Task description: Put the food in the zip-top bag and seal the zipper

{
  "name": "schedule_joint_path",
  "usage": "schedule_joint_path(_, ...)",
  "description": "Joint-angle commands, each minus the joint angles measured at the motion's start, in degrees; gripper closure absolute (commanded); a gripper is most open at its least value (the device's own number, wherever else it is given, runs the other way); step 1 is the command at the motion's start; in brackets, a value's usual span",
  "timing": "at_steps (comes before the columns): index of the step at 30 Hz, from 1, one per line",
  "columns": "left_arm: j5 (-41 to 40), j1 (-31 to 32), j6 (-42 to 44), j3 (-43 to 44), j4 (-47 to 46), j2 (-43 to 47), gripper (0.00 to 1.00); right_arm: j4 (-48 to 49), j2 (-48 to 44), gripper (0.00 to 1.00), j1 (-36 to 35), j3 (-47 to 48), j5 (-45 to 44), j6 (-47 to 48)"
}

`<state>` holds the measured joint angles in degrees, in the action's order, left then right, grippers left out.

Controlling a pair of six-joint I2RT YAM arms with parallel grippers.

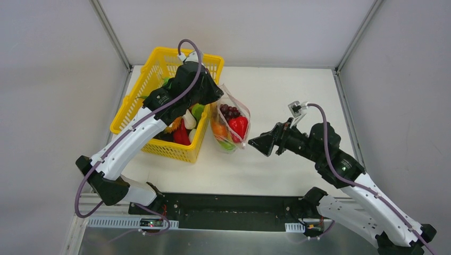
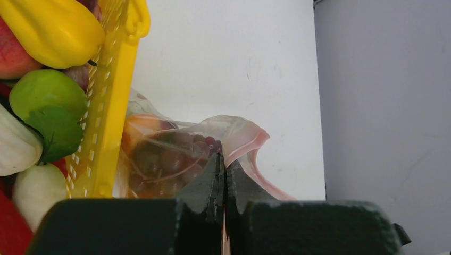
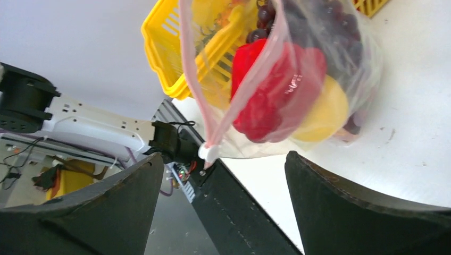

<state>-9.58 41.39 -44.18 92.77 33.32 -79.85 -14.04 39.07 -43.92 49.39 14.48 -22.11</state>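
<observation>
Pinching the thin pink-red zipper strip [image 2: 254, 142] of the clear crinkly zip-top bag [image 1: 232, 126] in my clenched left gripper [image 2: 222, 159], I hold my right gripper [image 1: 259, 142] spread wide and empty, near the bag but apart. The mouth looks unsealed. If the slick film slips, the red toy pepper [image 3: 274, 79] and purple grapes [image 1: 229, 111] could spill onto the white table [image 1: 287, 90]. The yellow mesh basket [image 1: 139, 95] crowds the bag's left side.

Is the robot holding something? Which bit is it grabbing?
Yes. The left arm's fingers are pinched shut on the clear bag, right at its pink zipper edge. The right arm's fingers are wide open and hold nothing.
</observation>
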Motion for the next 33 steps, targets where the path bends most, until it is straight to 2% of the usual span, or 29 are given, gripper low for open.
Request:
schedule_joint_path(1,-4.39,-0.34,-7.23,-0.67,-7.84,3.43,1.0,3.68,-2.51,0.12,-0.84,-3.21,-6.66,3.15)
schedule_joint_path(5,-5.21,-0.43,-8.08,-0.44,-7.63,2.69,1.0,8.77,-1.94,0.12,-2.97,-5.85,-7.55,2.62)
schedule_joint_path(9,-5.61,-0.51,-8.14,0.96,-7.41,1.78,1.0,11.44,-1.18,0.12,-9.0,-6.32,-12.84,5.95)
schedule_joint_path(12,-6.37,-0.56,-8.45,1.12,-7.66,1.51,1.0,13.11,0.07,0.11,-15.01,-6.23,-20.83,9.49)
schedule_joint_path(15,-6.42,-0.6,-8.82,1.26,-7.67,1.19,1.0,17.15,2.44,0.12,-22.07,-7.53,-32.36,13.55)
schedule_joint_path(19,-6.85,-0.77,-8.94,1.22,-7.72,1.15,1.0,27.22,5.92,0.21,-32.06,-11.0,-51.01,20.25)
schedule_joint_path(21,-7.13,-0.78,-8.72,1.08,-7.73,1.35,1.0,33.38,7.17,0.3,-35.66,-13.2,-59.48,22.53)
schedule_joint_path(23,-7.35,-0.99,-8.8,0.85,-7.96,1.45,1.0,38.95,8.26,0.41,-37.73,-15.1,-63.9,24.67)
schedule_joint_path(27,-6.62,-1.3,-8.79,0.89,-8.2,1.36,1.0,47.07,9.63,0.54,-38.78,-18.1,-65.53,25.99)
schedule_joint_path(30,-6.54,-1.31,-8.97,-0.04,-8.74,1.82,1.0,51.87,8.84,0.68,-38.74,-19.77,-64.76,26.61)
schedule_joint_path(31,-6.64,-1.36,-9.16,-0.39,-8.9,1.95,1.0,52.15,8.52,0.67,-38.77,-19.73,-64.5,26.5)
schedule_joint_path(33,-6.6,-1.4,-9.41,-0.97,-9.37,2.18,1.0,52.1,8.51,0.58,-38.74,-19.51,-64.83,26.35)
